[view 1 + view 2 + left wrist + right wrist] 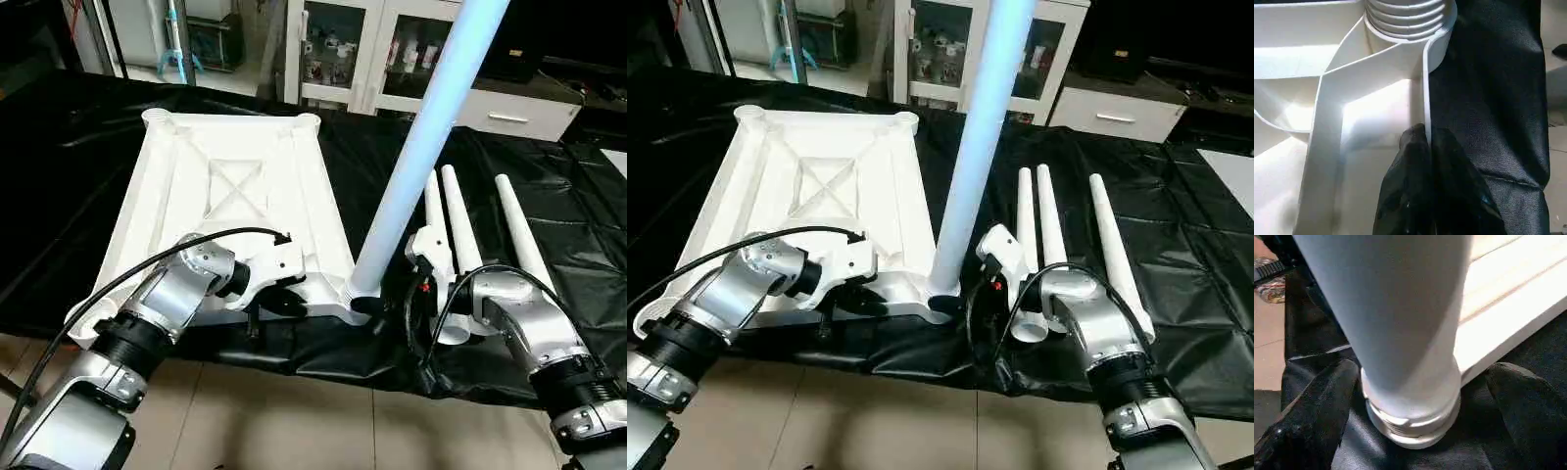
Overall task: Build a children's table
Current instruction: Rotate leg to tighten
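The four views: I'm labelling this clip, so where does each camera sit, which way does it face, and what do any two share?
Left eye: on the head, looking forward and down at the table top; both silver forearms show.
Right eye: beside it, same scene, three loose legs on the black cover.
Left wrist: along the left gripper, shut on the top's edge wall.
Right wrist: along the right gripper, open around the standing leg.
Shared: both wrist views show that leg's threaded corner socket.

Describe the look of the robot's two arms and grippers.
Both forearms are silver metal cylinders with black ribbed collars. The left gripper and right gripper have white housings and two black fingers. A black cable loops along each arm.
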Controlling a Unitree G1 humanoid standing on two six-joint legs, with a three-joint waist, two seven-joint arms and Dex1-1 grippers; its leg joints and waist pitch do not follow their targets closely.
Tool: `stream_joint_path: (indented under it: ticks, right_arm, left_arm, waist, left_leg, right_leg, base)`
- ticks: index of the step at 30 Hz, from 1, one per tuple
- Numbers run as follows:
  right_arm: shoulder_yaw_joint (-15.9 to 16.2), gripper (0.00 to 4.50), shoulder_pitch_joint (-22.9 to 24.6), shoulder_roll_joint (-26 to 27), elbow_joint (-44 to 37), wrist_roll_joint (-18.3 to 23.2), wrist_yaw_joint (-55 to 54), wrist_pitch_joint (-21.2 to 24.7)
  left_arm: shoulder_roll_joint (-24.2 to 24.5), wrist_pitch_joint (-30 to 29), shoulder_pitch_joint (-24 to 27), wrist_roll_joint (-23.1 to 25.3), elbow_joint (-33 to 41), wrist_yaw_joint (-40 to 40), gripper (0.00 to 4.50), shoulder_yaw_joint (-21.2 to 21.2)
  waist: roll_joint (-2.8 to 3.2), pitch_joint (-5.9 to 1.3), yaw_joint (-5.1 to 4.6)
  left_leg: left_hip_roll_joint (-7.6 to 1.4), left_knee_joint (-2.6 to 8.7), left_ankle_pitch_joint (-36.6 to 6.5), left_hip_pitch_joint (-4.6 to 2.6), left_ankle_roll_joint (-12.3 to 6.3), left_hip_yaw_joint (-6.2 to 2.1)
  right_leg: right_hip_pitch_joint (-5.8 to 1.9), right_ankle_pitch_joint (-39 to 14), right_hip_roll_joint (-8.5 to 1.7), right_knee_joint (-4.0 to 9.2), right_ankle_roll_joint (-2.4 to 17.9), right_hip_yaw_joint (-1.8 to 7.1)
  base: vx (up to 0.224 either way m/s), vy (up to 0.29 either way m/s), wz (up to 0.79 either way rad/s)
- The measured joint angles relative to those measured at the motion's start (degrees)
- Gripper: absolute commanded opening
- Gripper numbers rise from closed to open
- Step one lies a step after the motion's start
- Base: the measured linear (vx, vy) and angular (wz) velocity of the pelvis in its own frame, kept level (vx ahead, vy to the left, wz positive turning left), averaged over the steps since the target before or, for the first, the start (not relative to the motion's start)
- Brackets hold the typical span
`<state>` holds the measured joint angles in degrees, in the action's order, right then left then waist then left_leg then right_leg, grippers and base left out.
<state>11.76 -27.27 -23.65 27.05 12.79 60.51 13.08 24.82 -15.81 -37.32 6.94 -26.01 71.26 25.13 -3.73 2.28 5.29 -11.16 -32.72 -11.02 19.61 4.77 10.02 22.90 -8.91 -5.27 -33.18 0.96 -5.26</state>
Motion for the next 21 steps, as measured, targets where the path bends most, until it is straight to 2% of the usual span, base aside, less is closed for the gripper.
stream_joint_path:
  ticks: [3,5,10,11,14,16,21]
  right_arm:
    - [0.0,4.22,0.0,0.1,0.0,-0.1,0.2,0.1]
    - [0.0,3.88,0.0,0.2,0.0,-0.2,0.1,0.1]
    - [0.1,3.65,0.0,0.6,0.1,-0.3,0.0,0.0]
    - [0.1,3.44,0.0,0.6,0.1,-0.3,0.1,0.0]
    - [0.1,3.37,0.0,0.8,0.1,-0.3,0.5,0.0]
    - [0.1,3.04,0.0,0.9,0.2,-0.3,0.6,0.0]
    - [0.1,2.74,0.0,1.0,0.2,-0.7,0.8,-0.3]
  left_arm:
    - [0.0,0.0,0.0,0.0,0.0,0.2,0.0,0.0]
    - [0.0,0.0,-0.1,0.1,0.0,0.2,0.0,0.0]
    - [0.0,0.0,-0.1,0.1,-0.1,0.2,0.0,0.0]
    - [0.0,0.0,-0.1,0.1,-0.1,0.2,0.0,0.0]
    - [0.0,0.0,-0.2,0.2,-0.1,0.2,0.0,0.0]
    - [0.0,0.0,-0.2,0.2,-0.2,0.2,0.0,0.0]
    - [0.0,0.0,-0.2,0.3,-0.2,0.2,0.0,0.0]
  waist:
    - [0.0,0.0,0.0]
    - [0.0,0.0,-0.01]
    - [0.0,0.0,-0.02]
    - [0.0,0.0,-0.02]
    - [0.0,0.0,-0.03]
    - [-0.01,0.0,-0.03]
    - [-0.02,-0.01,-0.05]
  left_leg:
    - [0.0,0.0,0.0,0.01,0.0,0.0]
    - [0.0,0.0,0.0,0.0,0.0,0.0]
    - [0.0,0.0,0.0,0.0,0.0,0.0]
    - [0.0,0.0,0.0,0.0,0.0,0.0]
    - [0.0,0.0,0.0,-0.01,0.0,0.0]
    - [0.0,0.0,0.0,0.0,0.0,0.0]
    - [0.0,0.0,0.0,-0.02,0.0,-0.01]
  right_leg:
    - [0.0,0.0,0.0,0.0,0.0,0.0]
    - [0.0,0.0,0.0,0.0,0.0,0.0]
    - [0.0,0.0,0.0,-0.01,0.0,0.0]
    - [0.0,0.0,0.0,-0.01,0.0,0.0]
    - [0.0,0.0,0.0,-0.02,0.0,0.0]
    - [0.0,0.0,0.0,-0.02,0.0,0.0]
    - [-0.02,0.0,0.0,-0.03,0.0,0.0]
  base:
    - [0.0,0.0,0.0]
    - [0.0,0.0,0.0]
    - [0.0,0.0,0.0]
    - [0.0,0.0,0.0]
    - [0.0,0.0,0.0]
    - [0.0,0.0,0.0]
    - [0.0,0.0,0.0]
